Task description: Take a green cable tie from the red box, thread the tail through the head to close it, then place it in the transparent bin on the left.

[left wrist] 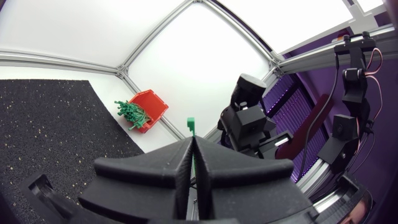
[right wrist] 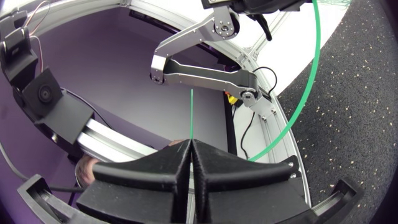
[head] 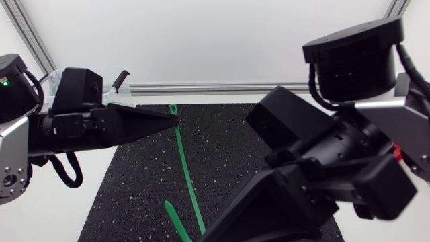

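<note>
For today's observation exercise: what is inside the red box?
The red box holds a heap of green cable ties; whatever lies beneath them is hidden.

Left pincer point(head: 176, 120) and right pincer point(head: 201, 236) each clamp the cable tie point(head: 187, 173).

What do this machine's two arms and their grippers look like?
The left arm and right arm have silver-grey links, black joints and looping black cables; a small green light glows on the left. The left gripper and right gripper are matte black, each with two broad wedge-shaped fingers.
</note>
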You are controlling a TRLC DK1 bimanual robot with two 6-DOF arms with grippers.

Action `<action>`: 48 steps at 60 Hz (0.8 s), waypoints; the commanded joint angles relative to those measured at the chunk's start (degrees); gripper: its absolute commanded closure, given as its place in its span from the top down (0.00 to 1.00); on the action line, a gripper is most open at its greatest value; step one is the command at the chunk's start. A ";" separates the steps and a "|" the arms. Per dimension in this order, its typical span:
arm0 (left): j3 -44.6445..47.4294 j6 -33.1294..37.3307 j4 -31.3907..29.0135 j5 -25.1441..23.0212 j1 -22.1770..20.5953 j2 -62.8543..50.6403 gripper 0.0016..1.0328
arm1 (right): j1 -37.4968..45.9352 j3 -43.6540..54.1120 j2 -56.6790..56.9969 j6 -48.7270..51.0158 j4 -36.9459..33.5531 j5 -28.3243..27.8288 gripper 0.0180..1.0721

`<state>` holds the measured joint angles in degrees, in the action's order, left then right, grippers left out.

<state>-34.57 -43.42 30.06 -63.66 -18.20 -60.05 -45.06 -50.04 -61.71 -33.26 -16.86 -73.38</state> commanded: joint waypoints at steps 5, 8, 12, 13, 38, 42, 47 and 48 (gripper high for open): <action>1.61 2.46 0.52 1.78 -1.84 3.54 0.03 | 0.15 -5.51 2.30 -13.77 -1.15 1.23 0.05; 1.70 2.99 0.43 2.40 -2.11 4.59 0.03 | 0.23 -6.56 2.30 -16.14 -1.24 1.40 0.05; 1.78 3.60 0.26 2.75 -2.19 5.74 0.03 | 0.41 -7.70 2.30 -19.39 -1.59 1.75 0.05; 1.87 3.60 0.26 2.84 -2.19 5.91 0.03 | 0.50 -8.05 2.30 -19.83 -1.68 1.84 0.05; 0.55 4.40 -0.62 7.41 -5.53 10.57 0.03 | 2.52 -15.35 -0.07 -26.69 -9.94 4.04 0.05; 0.20 4.57 -0.97 7.85 -6.50 10.83 0.03 | 3.05 -16.93 0.01 -26.42 -13.46 4.83 0.05; -0.59 6.07 -1.76 9.25 -7.73 11.18 0.03 | 3.05 -18.16 0.01 -26.51 -14.34 5.09 0.05; -0.68 6.15 -1.76 9.25 -7.82 11.18 0.03 | 3.05 -18.43 -0.07 -26.51 -14.51 5.18 0.05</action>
<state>-34.09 -38.85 28.49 -54.96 -25.04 -49.63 -42.26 -66.11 -61.21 -58.08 -30.13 -68.66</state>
